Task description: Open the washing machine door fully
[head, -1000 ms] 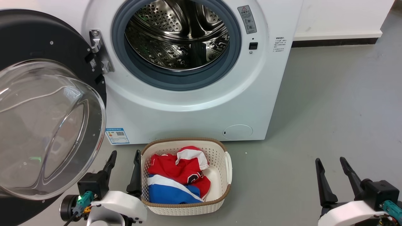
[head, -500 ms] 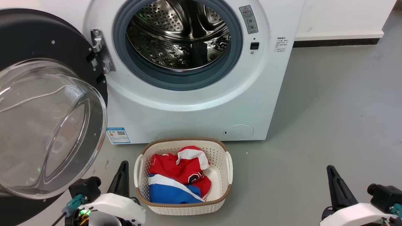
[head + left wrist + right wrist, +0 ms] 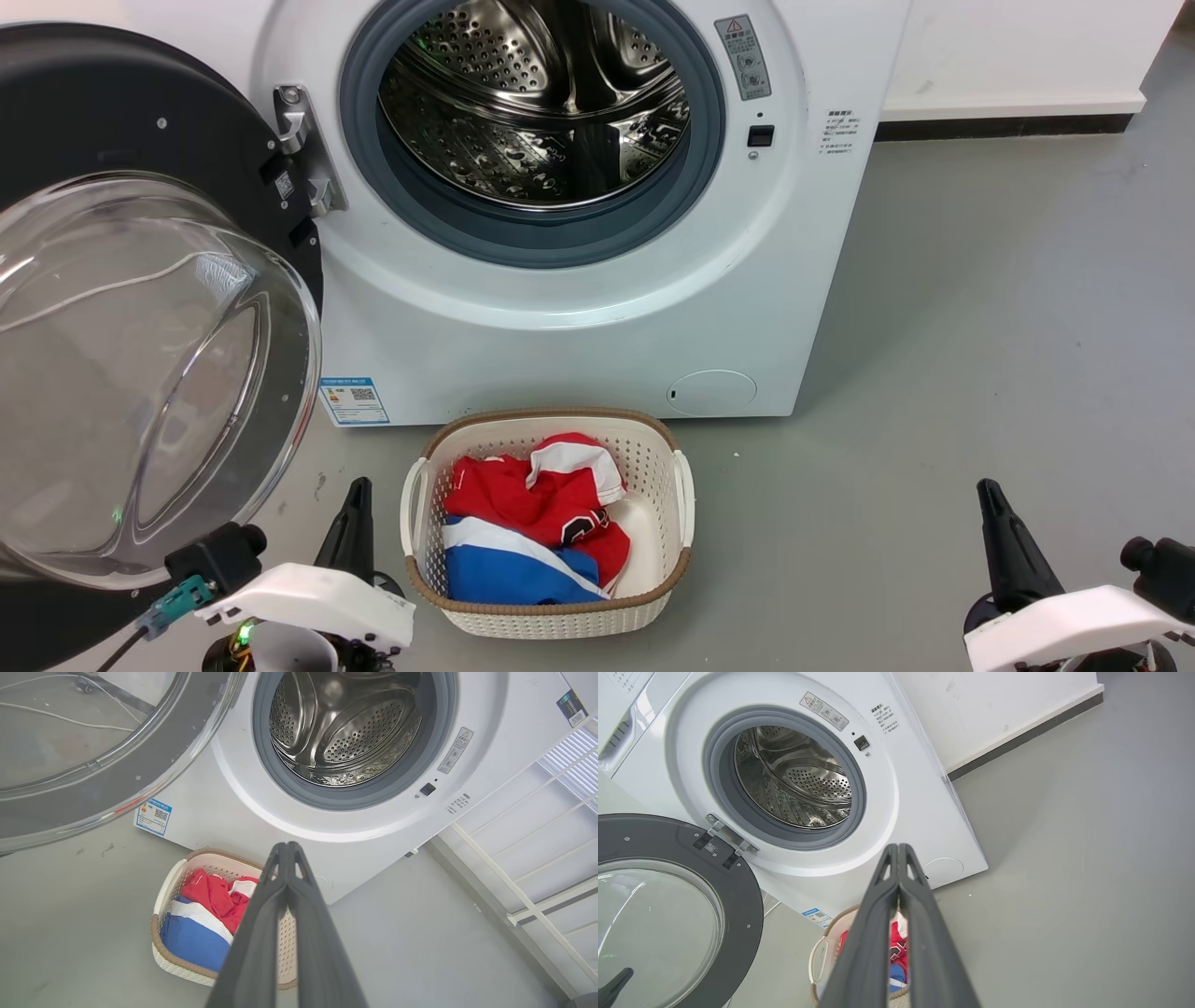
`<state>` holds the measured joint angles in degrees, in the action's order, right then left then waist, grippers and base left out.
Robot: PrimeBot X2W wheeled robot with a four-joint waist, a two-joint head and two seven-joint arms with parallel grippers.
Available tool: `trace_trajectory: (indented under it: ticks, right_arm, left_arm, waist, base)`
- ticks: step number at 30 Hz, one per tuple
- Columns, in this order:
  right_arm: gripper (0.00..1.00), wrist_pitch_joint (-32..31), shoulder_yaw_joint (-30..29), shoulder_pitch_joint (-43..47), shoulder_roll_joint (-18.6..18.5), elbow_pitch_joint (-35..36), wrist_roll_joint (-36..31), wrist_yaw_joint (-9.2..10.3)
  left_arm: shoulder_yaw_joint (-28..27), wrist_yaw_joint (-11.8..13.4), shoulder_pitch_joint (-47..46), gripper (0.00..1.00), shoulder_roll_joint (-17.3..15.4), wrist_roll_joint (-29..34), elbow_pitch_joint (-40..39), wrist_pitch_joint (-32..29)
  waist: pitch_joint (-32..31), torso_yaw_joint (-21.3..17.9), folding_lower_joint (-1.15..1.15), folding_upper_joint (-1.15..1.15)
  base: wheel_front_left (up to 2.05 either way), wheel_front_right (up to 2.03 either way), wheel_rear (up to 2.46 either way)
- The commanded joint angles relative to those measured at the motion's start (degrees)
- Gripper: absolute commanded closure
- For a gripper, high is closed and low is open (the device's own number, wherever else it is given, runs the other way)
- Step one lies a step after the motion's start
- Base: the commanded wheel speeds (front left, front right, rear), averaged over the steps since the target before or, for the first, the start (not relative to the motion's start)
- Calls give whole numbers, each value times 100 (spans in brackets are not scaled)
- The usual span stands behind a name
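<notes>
The washing machine door [image 3: 140, 121], a black disc with a bulging clear glass bowl, stands swung open to the left of the white washing machine [image 3: 560, 317], held by its hinge [image 3: 303, 149]. It also shows in the left wrist view [image 3: 93, 774] and the right wrist view [image 3: 658, 840]. The steel drum [image 3: 532, 103] lies open inside its grey rubber ring. My left gripper [image 3: 357, 490] is low, below the glass bowl and left of the basket, apart from the door; its tips [image 3: 286, 845] meet, shut on nothing. My right gripper [image 3: 987, 490], far right over the floor, is shut too [image 3: 897, 847].
A cream laundry basket [image 3: 686, 504] holding red, white and blue clothes [image 3: 532, 523] sits on the grey floor just before the machine. A small round white flap [image 3: 711, 392] is low on the front panel. A white wall with dark skirting [image 3: 1008, 121] runs behind on the right.
Both grippers went from open to shut, and both arms drew down and back toward the picture's bottom edge. The door has kept its place; the view shifted slightly.
</notes>
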<state>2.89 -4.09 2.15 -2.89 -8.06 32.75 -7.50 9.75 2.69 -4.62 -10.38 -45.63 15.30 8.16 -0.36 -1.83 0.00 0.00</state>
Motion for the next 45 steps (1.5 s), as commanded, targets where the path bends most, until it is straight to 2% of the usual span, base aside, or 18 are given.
trace_trajectory:
  ticks: [1,20,45]
  right_arm:
    - [100,-40,-19,-175,-1,42,214,0]
    - [100,-283,-82,-371,0,-127,1778,0]
    - [100,-547,-149,-574,1,-313,3425,0]
  left_arm:
    - [-93,-53,-142,100,-1,-166,-83,-47]
    - [-516,-319,-161,100,205,-1387,-103,-434]
    - [-967,-602,-180,100,424,-2682,-121,-848]
  waist:
    - [1,2,0,0]
    - [11,37,0,0]
    - [24,83,0,0]
  base:
    - [0,0,0]
    - [0,0,0]
    - [0,0,0]
